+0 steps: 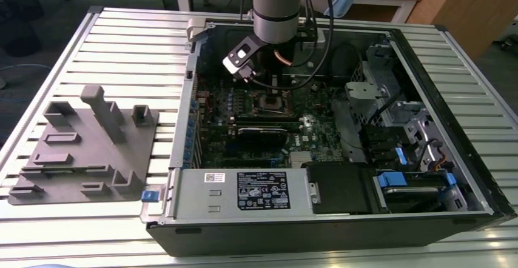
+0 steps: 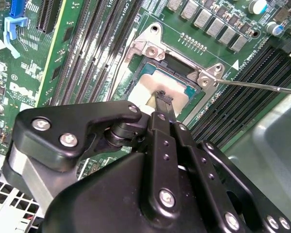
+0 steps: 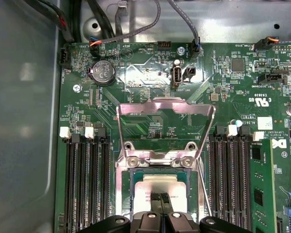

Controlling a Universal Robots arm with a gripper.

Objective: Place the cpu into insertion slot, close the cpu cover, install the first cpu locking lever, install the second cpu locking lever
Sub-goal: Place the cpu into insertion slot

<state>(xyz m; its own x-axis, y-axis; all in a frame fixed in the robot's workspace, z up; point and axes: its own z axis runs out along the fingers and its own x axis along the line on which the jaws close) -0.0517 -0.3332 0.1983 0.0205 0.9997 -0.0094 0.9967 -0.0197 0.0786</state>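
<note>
Fingers (image 3: pixel 156 203): black, drawn together with a hairline gap between them, tips resting over the middle of the cpu (image 3: pixel 160 185) and clamped on nothing. Cpu: silvery-grey square, lying flat inside the insertion slot (image 2: pixel 176 62), whose dark edge shows along one side of the chip in the second wrist view. Cpu cover (image 3: pixel 124 131): silver frame, swung up on its hinge and standing open beyond the chip, green board visible through its opening. Locking lever (image 2: pixel 254 86): thin steel rod, released, angled away from the slot's corner bracket. Long black memory slots (image 3: pixel 87 184): in banks on both sides of the slot. Arm (image 1: pixel 275 7): upper centre of the exterior view, reaching down into the open computer case (image 1: pixel 324 234). Case: lying on its side on the slatted metal surface (image 1: pixel 121 37). Grey moulded fixture (image 1: pixel 81 153): on the surface at the exterior view's left, well apart from the case's interior.
</note>
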